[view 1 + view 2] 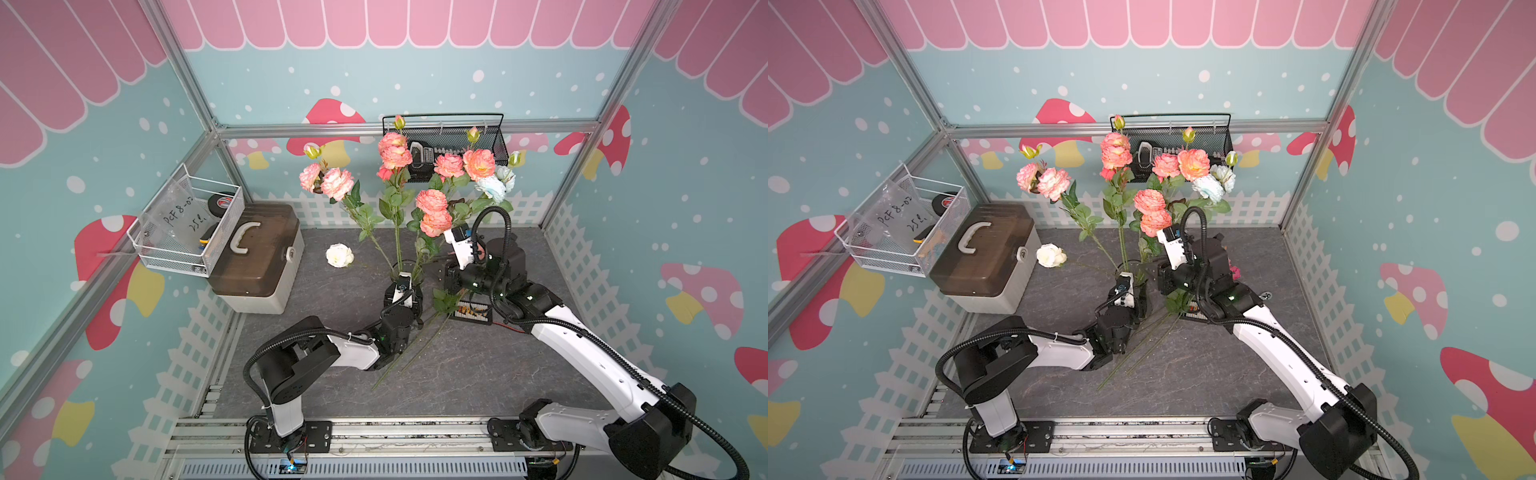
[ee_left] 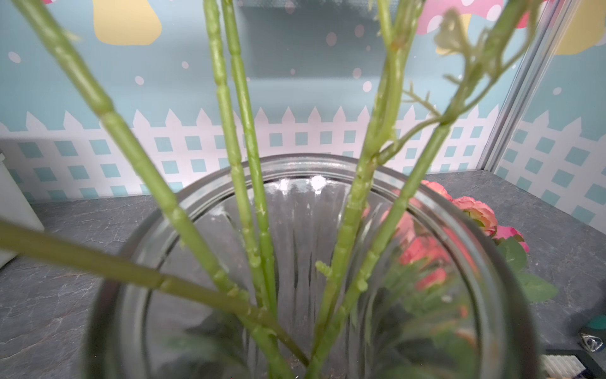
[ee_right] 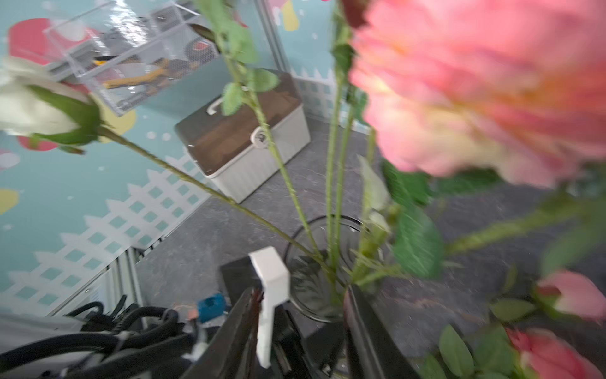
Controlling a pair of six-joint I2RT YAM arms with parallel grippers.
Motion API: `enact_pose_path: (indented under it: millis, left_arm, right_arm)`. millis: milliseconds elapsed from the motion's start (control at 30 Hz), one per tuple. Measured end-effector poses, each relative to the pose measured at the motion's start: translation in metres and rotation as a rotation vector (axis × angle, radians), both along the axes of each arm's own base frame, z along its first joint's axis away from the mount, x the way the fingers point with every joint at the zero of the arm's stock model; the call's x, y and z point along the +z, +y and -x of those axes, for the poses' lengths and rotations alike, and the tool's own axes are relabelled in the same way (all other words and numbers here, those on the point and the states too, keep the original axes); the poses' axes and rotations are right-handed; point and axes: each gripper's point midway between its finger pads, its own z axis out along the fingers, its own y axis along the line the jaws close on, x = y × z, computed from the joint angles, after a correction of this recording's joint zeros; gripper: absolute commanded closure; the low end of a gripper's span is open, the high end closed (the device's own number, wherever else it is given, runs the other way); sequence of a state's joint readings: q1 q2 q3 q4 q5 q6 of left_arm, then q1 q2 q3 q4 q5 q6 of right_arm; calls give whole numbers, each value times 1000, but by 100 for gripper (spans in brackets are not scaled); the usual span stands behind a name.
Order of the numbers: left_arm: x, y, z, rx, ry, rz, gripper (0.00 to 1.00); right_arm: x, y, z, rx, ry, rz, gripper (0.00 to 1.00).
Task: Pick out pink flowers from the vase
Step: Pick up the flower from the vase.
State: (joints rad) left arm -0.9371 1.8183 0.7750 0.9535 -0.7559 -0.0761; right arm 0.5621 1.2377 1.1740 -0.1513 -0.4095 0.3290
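Handwriting on the clear plastic bag [image 1: 178,214]: "PCF 8-02", and under it "25" plus a scrawl I cannot read. The bag sits in the white wire basket [image 1: 174,257], left of frame, with a black tape roll [image 1: 222,202] whose red label is too small to read. The black mesh basket [image 1: 486,145] on the back wall holds a black device [image 1: 419,156]. A brown-lidded storage box [image 1: 255,253] stands closed on the bench [image 1: 478,374]. The vase [image 2: 305,164] is at frame centre in both top views and holds pink flowers [image 1: 432,203] and pale blue blooms [image 1: 492,185]. Pink heads [image 2: 477,211] lie on the bench beside the vase. A white rose leans out of it to the left. The left tool [image 1: 403,291] is clamped on the vase. The right tool [image 3: 302,288] has its fingers apart, with the vase stems beyond them.
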Motion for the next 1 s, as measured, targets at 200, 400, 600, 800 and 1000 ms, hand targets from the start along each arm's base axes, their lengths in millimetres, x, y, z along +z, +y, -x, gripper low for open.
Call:
enact_pose_path:
  millis: [200,400,600,800,1000]
  left_arm:
    - [0,0,0,0,0,1,100]
    - [0,0,0,0,-1,1,100]
    - [0,0,0,0,-1,2,100]
    - [0,0,0,0,-1,2,100]
    - [0,0,0,0,-1,1,100]
  right_arm:
    - [25,47,-10,120,-67,7,59]
    - [-8,91,-58,128,-19,82,58]
    - [-49,110,-93,103,28,154,68]
    - [-61,110,-93,105,41,183,97]
    - [-34,103,-86,105,-18,170,100]
